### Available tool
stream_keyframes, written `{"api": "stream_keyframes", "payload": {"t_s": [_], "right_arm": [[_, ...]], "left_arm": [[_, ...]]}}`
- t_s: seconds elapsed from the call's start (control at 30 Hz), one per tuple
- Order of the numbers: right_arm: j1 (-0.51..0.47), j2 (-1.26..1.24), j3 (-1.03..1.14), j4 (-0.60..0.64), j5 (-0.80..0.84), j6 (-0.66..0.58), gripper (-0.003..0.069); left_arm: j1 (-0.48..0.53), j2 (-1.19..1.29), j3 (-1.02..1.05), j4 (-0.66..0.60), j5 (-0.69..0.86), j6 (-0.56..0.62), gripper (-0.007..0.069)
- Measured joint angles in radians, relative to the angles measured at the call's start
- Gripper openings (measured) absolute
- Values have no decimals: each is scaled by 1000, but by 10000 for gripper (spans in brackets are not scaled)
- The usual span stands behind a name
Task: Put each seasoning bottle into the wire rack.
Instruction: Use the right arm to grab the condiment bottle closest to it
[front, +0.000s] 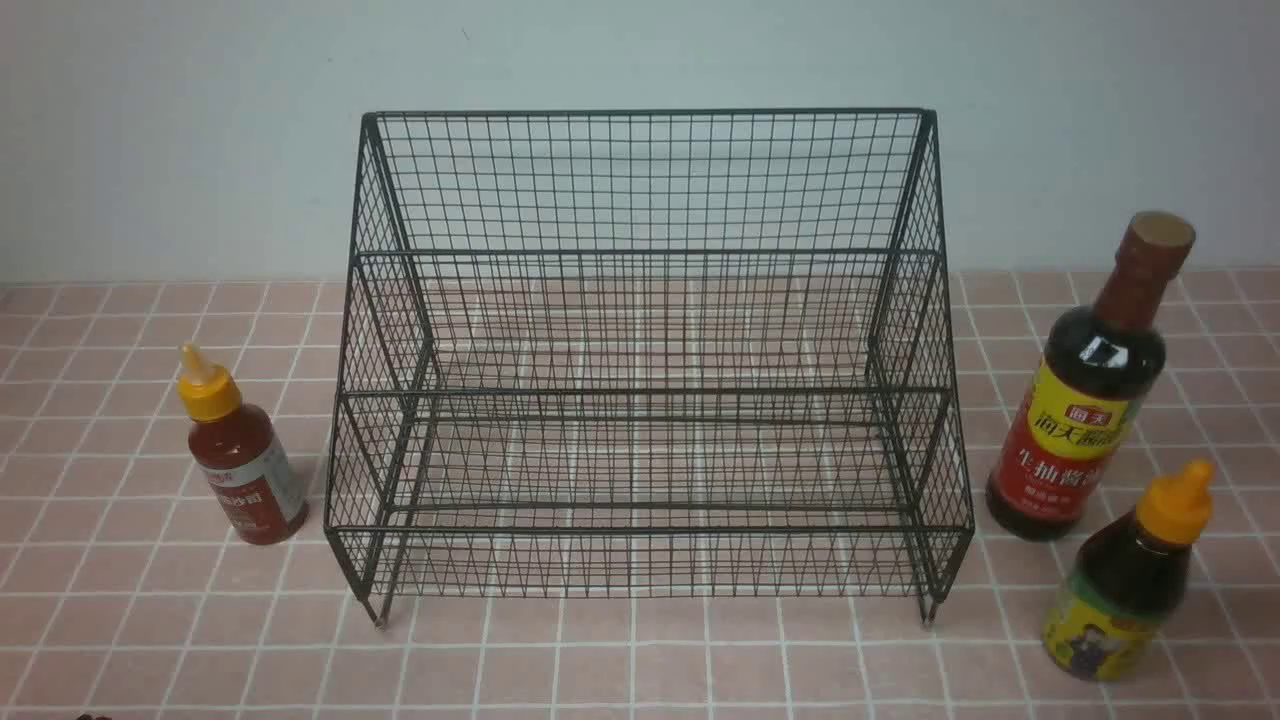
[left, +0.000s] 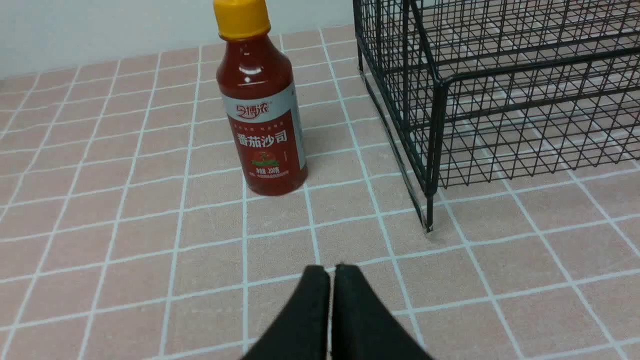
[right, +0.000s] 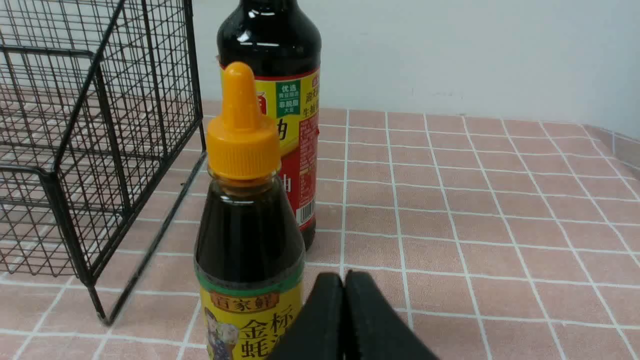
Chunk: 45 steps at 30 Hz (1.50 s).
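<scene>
We are looking along the left gripper (left: 330, 272) through its wrist camera. Its two black fingers (left: 307, 315) are pressing flat against each other, clenched on nothing, and it is hovering low over the pink tiled table (front: 640, 660). It is nosing toward the small red-sauce bottle (front: 245, 460), with bare tiles lying between them. The right gripper (right: 344, 280) is taking the same low, forward-reaching pose, its tips closed together and empty. They are sitting just beside the yellow label of the small dark bottle (front: 1130, 580), and from this angle we cannot say whether they are touching it. We are reading both poses from the wrist cameras alone. In the front view the wire rack (front: 650, 400) is filling the centre of the frame, standing on its short feet with its tall back toward the pale wall (front: 200, 120). All three bottles are standing outside it on the tiles. The red-sauce bottle is standing upright at the lower left, just beside the rack's left side, its long axis vertical and its yellow nozzle pointing up. The tall soy-sauce bottle (front: 1085, 400) is standing upright at the right of the frame, near the rack's right side, brown-red cap upward. The small dark bottle is standing at the lower right, in front of the tall one and close to it, its orange nozzle pointing up.
</scene>
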Motion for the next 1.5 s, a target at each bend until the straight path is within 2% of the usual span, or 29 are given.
{"api": "stream_keyframes", "payload": {"t_s": [1.03, 1.13, 1.17, 1.33, 1.5], "right_arm": [[0, 0, 0, -17, -7, -1, -13], [0, 0, 4, 28, -96, 30, -13], [0, 0, 5, 68, -188, 55, -13], [0, 0, 5, 173, -413, 152, -13], [0, 0, 5, 185, -482, 174, -13]], "left_arm": [[0, 0, 0, -1, 0, 0, -6], [0, 0, 0, -1, 0, 0, -6], [0, 0, 0, -1, 0, 0, -6], [0, 0, 0, -1, 0, 0, -6], [0, 0, 0, -1, 0, 0, -6]]}}
